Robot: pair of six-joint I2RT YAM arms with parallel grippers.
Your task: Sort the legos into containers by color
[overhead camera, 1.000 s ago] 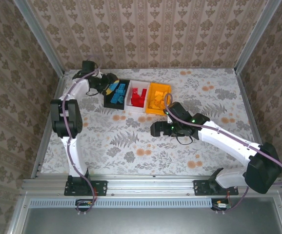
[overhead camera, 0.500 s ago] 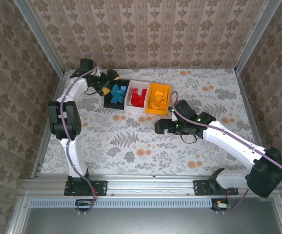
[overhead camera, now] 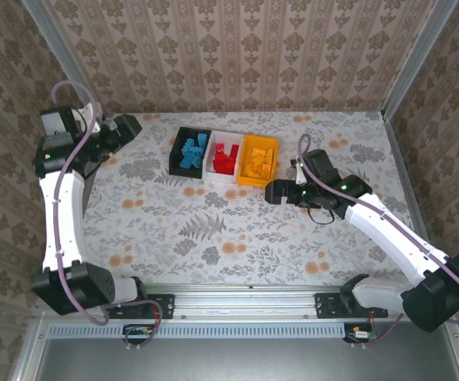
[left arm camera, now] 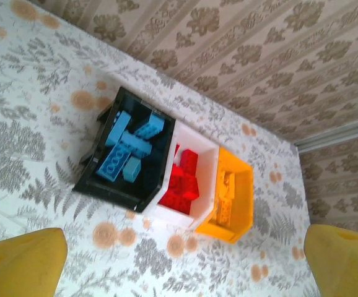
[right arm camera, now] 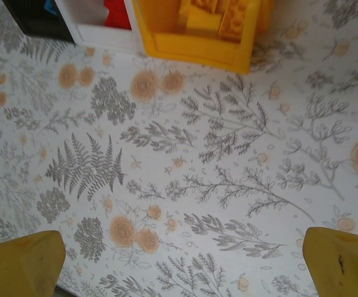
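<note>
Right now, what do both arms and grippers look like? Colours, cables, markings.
The left arm and right arm match: white links, black joint housings, a mauve cable running along each. The left gripper and right gripper have black bodies. The wrist views show blunt yellow fingertips, one right fingertip with a small dark scuff. No lettering legible.

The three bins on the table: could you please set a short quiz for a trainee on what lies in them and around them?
1. True or false: the red bricks lie in the white bin.
2. Which bin holds the blue bricks? A. black bin B. white bin C. orange-yellow bin
3. Which bin stands nearest the right pincer?
Key: 1 true; 2 A; 3 the orange-yellow bin.
</note>
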